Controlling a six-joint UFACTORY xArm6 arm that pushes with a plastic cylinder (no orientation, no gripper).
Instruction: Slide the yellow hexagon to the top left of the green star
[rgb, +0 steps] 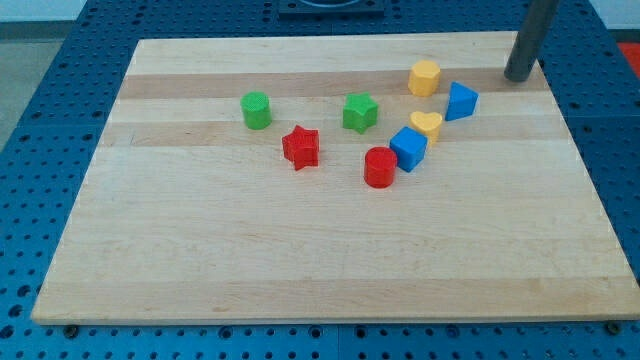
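The yellow hexagon (424, 76) sits upright near the tabletop's (300, 250) top edge, right of centre, showing no long axis. My tip (519, 76), a bare rod without fingers, stands to its right. Two yellow blocks, two green including the green star (360, 112), two blue, two red.

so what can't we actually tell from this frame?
- Rod: cut off by the view's top edge; the arm above is out of frame. My tip shows, at the view's right of the yellow hexagon, apart from it.
- Blue cube: hides the lower part of the yellow heart; whether they touch is unclear.
- Red cylinder and blue cube: contact or a gap, too small to tell.
- Green star: its far side faces away.
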